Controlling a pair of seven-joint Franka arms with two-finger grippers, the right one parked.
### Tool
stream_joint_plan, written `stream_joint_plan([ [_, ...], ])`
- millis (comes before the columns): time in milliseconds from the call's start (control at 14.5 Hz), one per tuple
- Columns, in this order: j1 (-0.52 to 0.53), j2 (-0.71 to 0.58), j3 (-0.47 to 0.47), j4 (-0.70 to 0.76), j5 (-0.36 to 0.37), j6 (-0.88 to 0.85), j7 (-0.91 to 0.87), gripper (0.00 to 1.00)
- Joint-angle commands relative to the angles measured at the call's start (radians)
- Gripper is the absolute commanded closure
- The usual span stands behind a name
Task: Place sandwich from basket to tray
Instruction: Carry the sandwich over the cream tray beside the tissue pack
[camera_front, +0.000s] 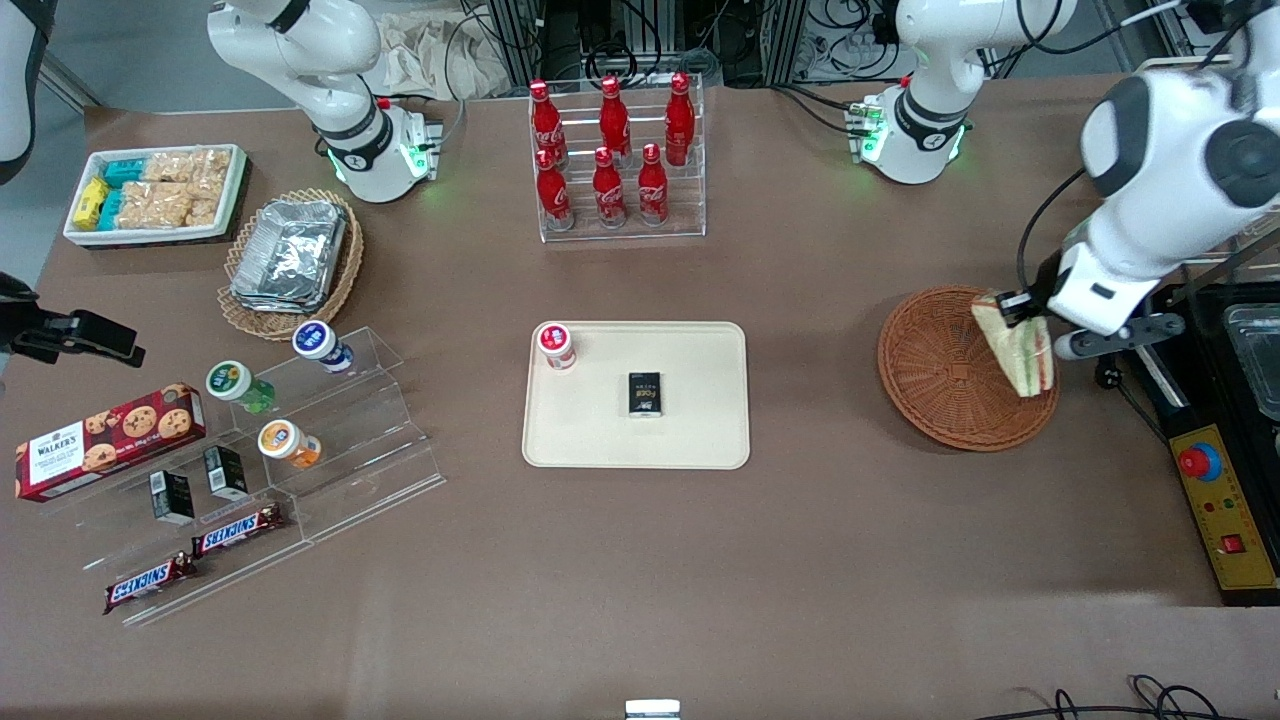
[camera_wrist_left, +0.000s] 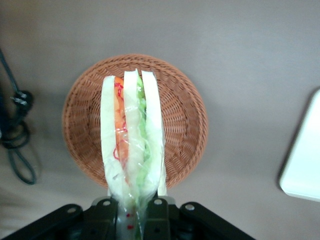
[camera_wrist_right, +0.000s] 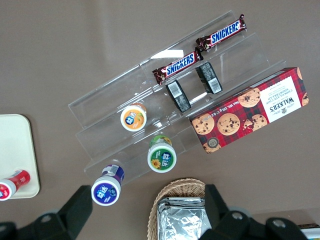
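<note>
1. Reddish-brown wicker marks the basket (camera_front: 948, 385) in the front view, lying toward the working arm's end of the table. The gripper (camera_front: 1020, 312) hangs above its rim, clamped on the top of the sandwich (camera_front: 1018, 345), which dangles point-down, lifted clear of the weave. The tray (camera_front: 700, 440) sits at mid-table, well apart from the basket, carrying a red-capped bottle (camera_front: 556, 346) near one corner and a small black box (camera_front: 645, 393) near its middle. Farther from the camera stands a clear rack of red cola bottles (camera_front: 612, 160). Toward the parked arm's end lie a tan basket of foil trays (camera_front: 290, 255), a white bin of snacks (camera_front: 155, 192), a cookie box (camera_front: 108, 440) and two Snickers bars (camera_front: 190, 555).

2. From the left wrist, the sandwich (camera_wrist_left: 132, 145) hangs lengthwise from the gripper (camera_wrist_left: 131, 217), its pale bread slices, orange layer and green layer facing the camera under clear wrap. The basket (camera_wrist_left: 185, 115) lies below it, and a corner of the tray (camera_wrist_left: 302, 165) shows at the edge.

3. From the right wrist, the Snickers bars (camera_wrist_right: 200, 50), the cookie box (camera_wrist_right: 250, 112), three capped bottles (camera_wrist_right: 134, 150) on a clear stepped stand and an edge of the tray (camera_wrist_right: 17, 150) show.
</note>
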Motion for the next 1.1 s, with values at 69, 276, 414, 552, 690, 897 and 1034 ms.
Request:
stream_joint_plan([
  [69, -0.020, 0.113, -0.082, 0.293, -0.017, -0.206, 0.015, 1.00],
  [276, -0.021, 0.159, -0.194, 0.344, -0.079, -0.202, -0.035, 1.00],
  [414, -0.021, 0.218, -0.280, 0.378, -0.092, -0.185, -0.046, 1.00],
  [552, -0.023, 0.264, -0.351, 0.363, -0.084, -0.085, -0.073, 1.00],
  [690, -0.076, 0.323, -0.375, 0.344, -0.061, 0.021, -0.185, 1.00],
  [897, -0.174, 0.420, -0.375, 0.291, 0.096, 0.170, -0.334, 1.00],
  [1034, -0.202, 0.475, -0.374, 0.242, 0.153, 0.273, -0.388, 1.00],
])
